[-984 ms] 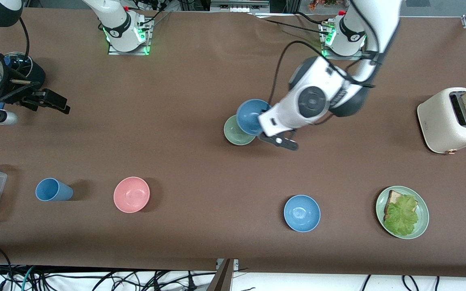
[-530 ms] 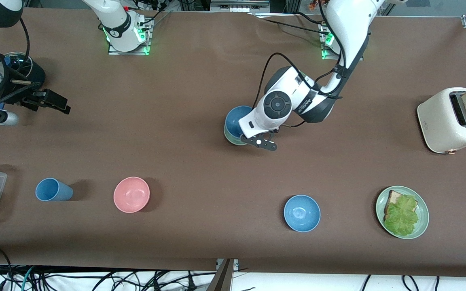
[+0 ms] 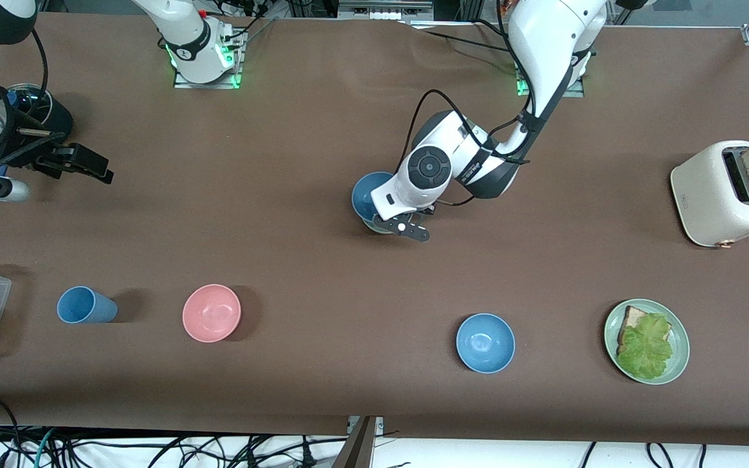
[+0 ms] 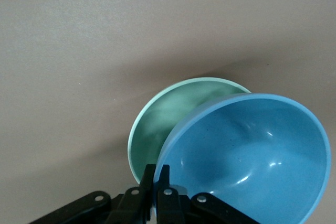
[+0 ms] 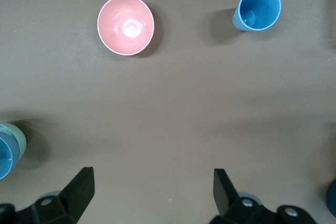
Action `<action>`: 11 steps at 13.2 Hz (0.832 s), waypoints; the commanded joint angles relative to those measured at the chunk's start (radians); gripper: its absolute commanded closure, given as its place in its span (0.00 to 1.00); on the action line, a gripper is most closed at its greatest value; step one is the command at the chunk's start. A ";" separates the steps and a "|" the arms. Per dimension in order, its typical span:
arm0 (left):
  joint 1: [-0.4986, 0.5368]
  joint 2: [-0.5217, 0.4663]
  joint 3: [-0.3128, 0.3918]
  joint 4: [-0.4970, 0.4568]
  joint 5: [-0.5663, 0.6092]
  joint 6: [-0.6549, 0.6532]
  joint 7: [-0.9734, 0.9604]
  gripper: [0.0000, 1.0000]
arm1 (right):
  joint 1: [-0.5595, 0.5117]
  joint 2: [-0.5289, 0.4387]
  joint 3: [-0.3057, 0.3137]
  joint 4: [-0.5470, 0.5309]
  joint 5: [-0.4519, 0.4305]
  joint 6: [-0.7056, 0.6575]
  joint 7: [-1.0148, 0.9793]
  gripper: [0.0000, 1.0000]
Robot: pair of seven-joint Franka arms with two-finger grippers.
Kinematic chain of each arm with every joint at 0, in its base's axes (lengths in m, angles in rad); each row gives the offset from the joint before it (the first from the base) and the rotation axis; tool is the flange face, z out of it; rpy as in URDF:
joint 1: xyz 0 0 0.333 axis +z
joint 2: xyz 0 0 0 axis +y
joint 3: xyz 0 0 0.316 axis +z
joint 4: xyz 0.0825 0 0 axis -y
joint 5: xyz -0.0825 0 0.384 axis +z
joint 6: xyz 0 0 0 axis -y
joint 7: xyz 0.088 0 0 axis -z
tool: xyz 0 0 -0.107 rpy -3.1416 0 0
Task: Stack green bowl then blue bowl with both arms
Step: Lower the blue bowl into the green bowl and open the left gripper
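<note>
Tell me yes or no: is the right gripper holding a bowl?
No. The right gripper hangs open over bare table, with the pink bowl lying apart from it.

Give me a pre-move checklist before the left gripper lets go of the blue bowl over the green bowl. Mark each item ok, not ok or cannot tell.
1. Grip: left gripper shut on the rim of the blue bowl: ok.
2. Target in place: green bowl sits upright on the table under the blue bowl: ok.
3. Centering: in the left wrist view the blue bowl sits off to one side, with a crescent of the green bowl showing: not ok.
4. Seating: whether the blue bowl's base already touches the green bowl: cannot tell.
5. Right gripper open, waiting near the right arm's end of the table, away from the stack: ok.
6. Other blue bowl and pink bowl stand apart from the stack: ok.
</note>
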 commanded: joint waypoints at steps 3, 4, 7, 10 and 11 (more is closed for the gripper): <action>0.000 0.013 0.009 0.030 0.026 -0.008 -0.006 0.39 | -0.001 0.008 0.004 0.025 -0.006 -0.020 0.013 0.00; 0.001 0.013 0.009 0.027 0.026 -0.008 -0.006 0.00 | -0.001 0.008 0.004 0.025 -0.006 -0.020 0.013 0.00; 0.015 -0.007 0.018 0.028 0.026 -0.026 -0.002 0.00 | -0.003 0.008 0.002 0.025 -0.006 -0.020 0.013 0.00; 0.076 -0.086 0.017 0.033 0.024 -0.107 0.015 0.00 | -0.003 0.008 0.002 0.025 -0.006 -0.020 0.013 0.00; 0.112 -0.121 0.017 0.034 0.026 -0.141 0.017 0.00 | -0.004 0.008 0.002 0.025 -0.006 -0.018 0.013 0.00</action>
